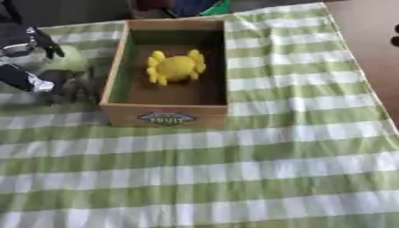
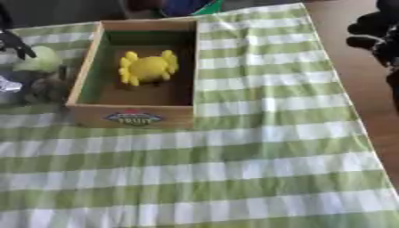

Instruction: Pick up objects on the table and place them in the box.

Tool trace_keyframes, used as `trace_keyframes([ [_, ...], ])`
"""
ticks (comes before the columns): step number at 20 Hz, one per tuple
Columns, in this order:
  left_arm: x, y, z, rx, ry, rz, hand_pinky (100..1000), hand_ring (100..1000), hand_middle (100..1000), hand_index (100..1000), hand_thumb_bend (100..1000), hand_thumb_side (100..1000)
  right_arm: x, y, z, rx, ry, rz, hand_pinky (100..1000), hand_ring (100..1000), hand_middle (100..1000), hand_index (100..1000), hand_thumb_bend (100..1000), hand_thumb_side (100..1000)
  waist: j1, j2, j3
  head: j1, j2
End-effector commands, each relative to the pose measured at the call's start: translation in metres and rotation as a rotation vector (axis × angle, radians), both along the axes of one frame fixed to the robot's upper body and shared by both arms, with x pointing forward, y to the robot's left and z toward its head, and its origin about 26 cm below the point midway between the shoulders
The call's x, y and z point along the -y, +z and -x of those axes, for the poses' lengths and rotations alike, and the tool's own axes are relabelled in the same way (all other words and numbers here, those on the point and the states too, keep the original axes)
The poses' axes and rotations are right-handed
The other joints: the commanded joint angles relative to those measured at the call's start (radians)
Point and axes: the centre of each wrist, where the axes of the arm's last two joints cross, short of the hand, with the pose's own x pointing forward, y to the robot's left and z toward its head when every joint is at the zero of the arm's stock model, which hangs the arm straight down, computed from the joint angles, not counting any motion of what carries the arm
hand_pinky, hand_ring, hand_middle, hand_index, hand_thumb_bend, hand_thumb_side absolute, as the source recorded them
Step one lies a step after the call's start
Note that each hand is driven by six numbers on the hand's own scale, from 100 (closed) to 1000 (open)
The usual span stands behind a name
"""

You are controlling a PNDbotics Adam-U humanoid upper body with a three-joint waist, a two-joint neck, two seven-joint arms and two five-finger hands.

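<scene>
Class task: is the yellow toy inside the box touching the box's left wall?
Apart. In the left eye view, the yellow toy sits on the floor of the box, with a strip of bare floor showing between it and the left wall.

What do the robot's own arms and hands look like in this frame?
The left hand and its arm are black with silver-white patches at the joints, showing at the left edge. The right hand shows only as dark, rounded black shapes at the right edge. No cables or markings can be made out.
</scene>
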Motion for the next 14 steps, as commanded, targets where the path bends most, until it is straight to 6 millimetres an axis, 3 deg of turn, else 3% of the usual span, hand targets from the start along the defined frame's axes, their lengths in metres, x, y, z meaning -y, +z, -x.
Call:
trace_keyframes([
  [1, -0.010, 0.012, 0.004, -0.093, -0.046, -0.134, 641, 738, 586, 800, 447, 657, 0.002, 0.009, 0.004, 0.031, -0.012, 0.014, 775, 771, 683, 825, 100, 1000, -0.005, -0.024, -0.002, 0.000, 0.000],
  [5, -0.010, 0.011, 0.004, -0.097, -0.047, -0.135, 641, 738, 586, 800, 447, 657, 0.002, 0.009, 0.004, 0.031, -0.014, 0.013, 775, 771, 683, 825, 100, 1000, -0.005, -0.024, -0.002, 0.000, 0.000],
  [8, -0.010, 0.005, 0.002, -0.119, -0.044, -0.145, 617, 684, 536, 796, 434, 673, 0.002, 0.008, 0.004, 0.028, -0.016, 0.010, 775, 772, 682, 826, 100, 1000, -0.004, -0.022, -0.001, -0.002, 0.004],
  [14, -0.008, -0.003, -0.001, -0.143, -0.034, -0.156, 608, 678, 588, 815, 423, 693, 0.002, 0.008, 0.004, 0.025, -0.018, 0.008, 776, 772, 681, 825, 100, 1000, -0.004, -0.018, -0.003, -0.001, 0.005],
])
